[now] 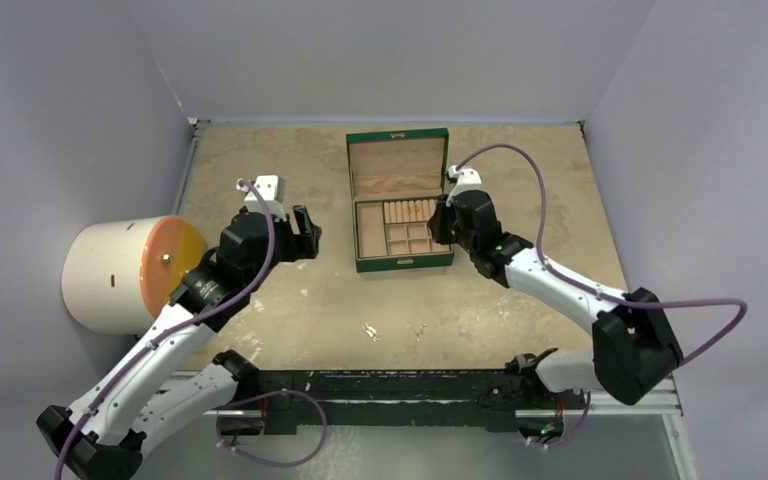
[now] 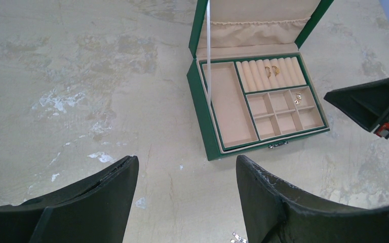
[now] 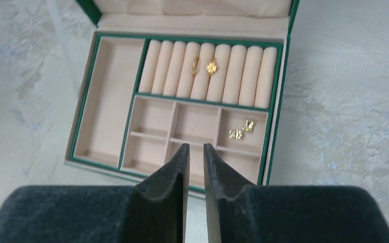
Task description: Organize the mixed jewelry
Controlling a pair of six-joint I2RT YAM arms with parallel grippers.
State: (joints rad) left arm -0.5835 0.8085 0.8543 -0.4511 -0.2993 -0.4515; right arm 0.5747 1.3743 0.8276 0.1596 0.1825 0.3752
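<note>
Right claw (image 3: pixel 193 148) pinched near-shut, holding nothing seen; gold rings (image 3: pixel 203 67), gold studs (image 3: pixel 241 130) ahead in green tan-lined box (image 3: pixel 83 101), sorted by type. Left claw (image 2: pixel 186 162) spread wide for your pick: loose silver pieces (image 2: pixel 238 238) just under it.

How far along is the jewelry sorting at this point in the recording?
Done: two gold rings sit on the ring rolls and two gold studs lie in one small compartment of the green box. In hand: nothing visible; the left gripper is open and empty, the right gripper nearly shut at the box front. Left: small silver pieces lie loose on the table, nearer the arms.
</note>
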